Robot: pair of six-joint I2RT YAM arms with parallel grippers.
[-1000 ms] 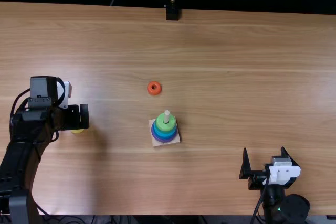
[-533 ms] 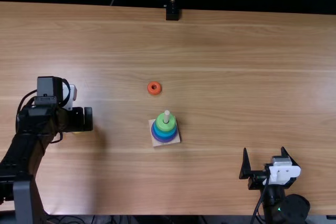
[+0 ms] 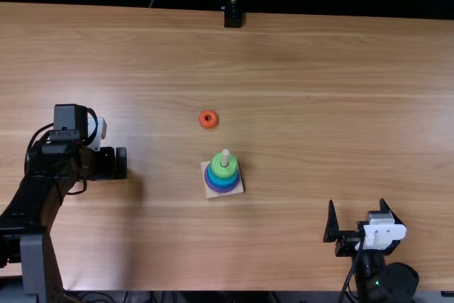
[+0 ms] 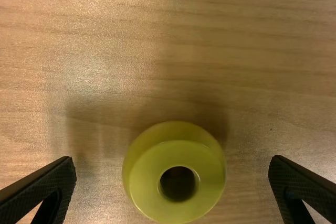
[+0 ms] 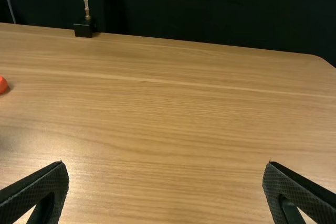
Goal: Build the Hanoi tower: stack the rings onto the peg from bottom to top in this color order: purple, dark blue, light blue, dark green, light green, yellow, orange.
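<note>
Two rings off the peg, yellow up next!

And there's the yellow ring, flat on the table's left side, hole up, ready to be pinched by its rim. The left gripper is poised over it, fingers spread wide either side, holding nothing: room, I'd judge, to drop around it. Towards the middle, the stack sits on its square wooden base, purple ring at the foot, light green ring on top, peg poking up for more. Just beyond, the orange ring lies flat; it goes last. Near right, the right gripper stands wide open, empty, out of the way.
</note>
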